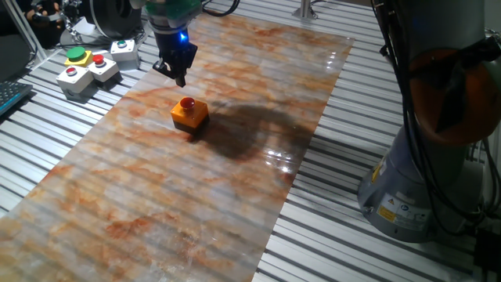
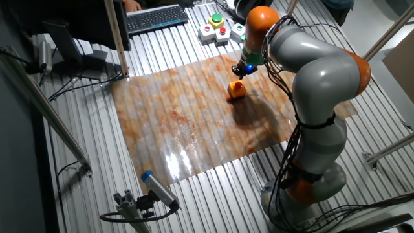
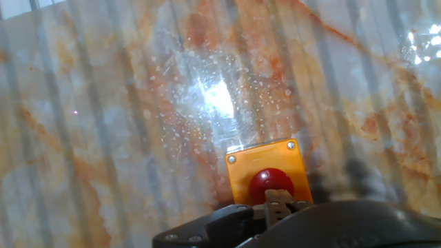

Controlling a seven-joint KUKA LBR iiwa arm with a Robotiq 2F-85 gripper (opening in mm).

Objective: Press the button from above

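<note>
We count one orange-based button (image 1: 189, 110) just below the fingers, three grey button boxes (image 1: 92, 65) well beyond them, one marbled mat (image 1: 156, 188), one keyboard (image 2: 157, 17), and one gripper (image 1: 177, 76).

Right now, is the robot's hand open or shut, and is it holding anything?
Hand: shut. It holds nothing and hangs above the button.

You see a shiny, smooth, marble-look sheet (image 1: 156, 196) on the ribbed metal counter (image 1: 352, 235). The button (image 1: 187, 103) looks like glossy red plastic on its orange box.
</note>
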